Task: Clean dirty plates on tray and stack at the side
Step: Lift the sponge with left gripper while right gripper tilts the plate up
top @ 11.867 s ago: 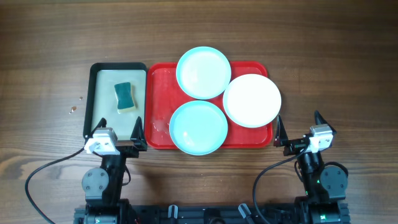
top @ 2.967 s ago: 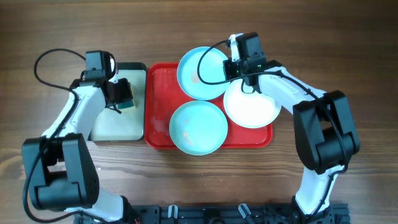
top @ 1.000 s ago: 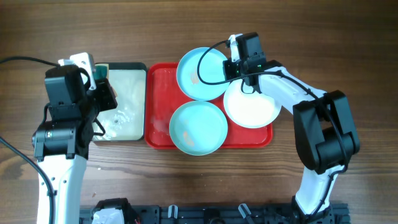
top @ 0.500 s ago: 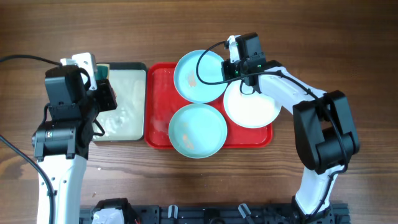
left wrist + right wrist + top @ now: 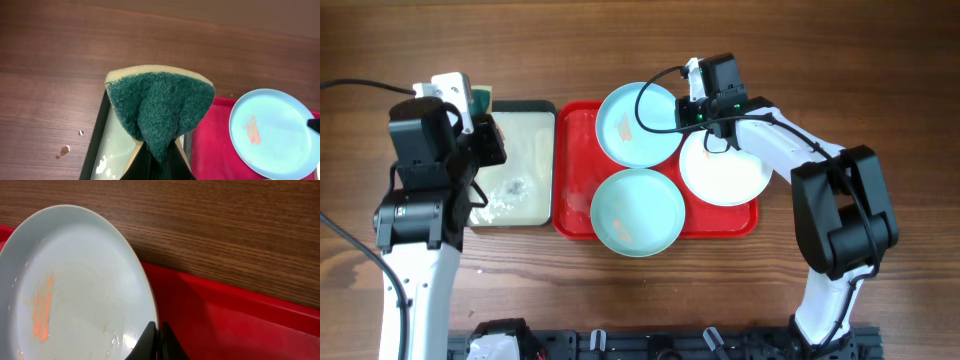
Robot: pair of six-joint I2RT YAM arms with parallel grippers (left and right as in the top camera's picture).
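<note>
Overhead, closest to the robot's base, the near turquoise plate (image 5: 639,211) sits at the front of the red tray (image 5: 575,170), its edge overhanging the tray's near rim, with faint specks on its face. Just beyond it and to the right, the white plate (image 5: 725,165) lies on the tray's right end, reaching past the right rim. To the left, the black-rimmed tray (image 5: 520,205) stands just beside the red one, its pale inside wet and foamy. Farther back, the far turquoise plate (image 5: 638,122) overlaps the red tray's far rim and bears an orange smear (image 5: 627,128). The right gripper (image 5: 688,108) has its fingers pressed together on this plate's right rim, the wrist view showing them pinched tight on the edge. Over the black-rimmed tray's far left corner, the left gripper (image 5: 159,160) squeezes a green-faced yellow sponge (image 5: 160,107) between closed fingers, held above the wooden table (image 5: 820,40).
</note>
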